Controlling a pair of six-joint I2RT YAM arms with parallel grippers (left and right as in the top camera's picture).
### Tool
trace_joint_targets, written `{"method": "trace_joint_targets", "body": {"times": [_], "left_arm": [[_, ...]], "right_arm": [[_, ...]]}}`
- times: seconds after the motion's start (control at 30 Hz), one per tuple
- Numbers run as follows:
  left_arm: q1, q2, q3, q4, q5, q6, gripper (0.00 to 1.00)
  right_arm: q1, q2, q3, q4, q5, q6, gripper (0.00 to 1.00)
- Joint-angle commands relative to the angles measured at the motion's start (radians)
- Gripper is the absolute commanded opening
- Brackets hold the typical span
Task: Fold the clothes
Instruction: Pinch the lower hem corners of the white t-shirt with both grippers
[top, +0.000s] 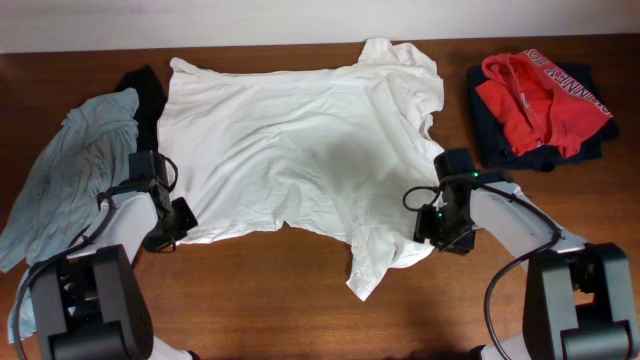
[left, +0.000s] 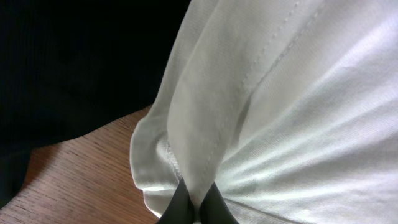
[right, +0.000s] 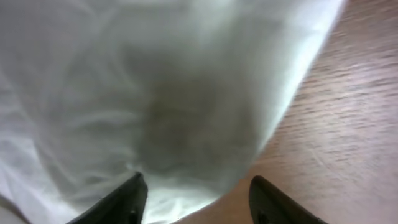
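Observation:
A white T-shirt (top: 300, 140) lies spread across the middle of the wooden table. My left gripper (top: 178, 222) is at its front-left corner and is shut on a pinched fold of the white fabric (left: 198, 193). My right gripper (top: 432, 228) is at the shirt's front-right edge. In the right wrist view its fingers (right: 198, 190) are open, one over the white cloth (right: 155, 106) and one over bare wood, gripping nothing.
A light blue garment (top: 70, 170) lies at the left with a black one (top: 148, 90) behind it. A red hoodie (top: 540, 95) sits on dark clothes (top: 492, 135) at the back right. Bare wood (top: 270, 300) runs along the front.

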Motion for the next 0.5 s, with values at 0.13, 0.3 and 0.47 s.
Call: {"method": "trace_joint_targets", "body": {"times": [0.13,0.3,0.47], "left_arm": [[0.0,0.017,-0.01,-0.012,0.003,0.001,0.0],[0.018,0.016,-0.009,-0.013,-0.006,0.011,0.0],[0.072,0.016,-0.008,-0.019,-0.006,0.048,0.01]], "right_arm": [[0.007,-0.001,-0.063,0.05,-0.067,0.039,0.21],[-0.032,-0.005,-0.047,0.02,-0.011,0.037,0.1],[-0.138,-0.005,0.023,-0.037,0.01,-0.056,0.09]]}}
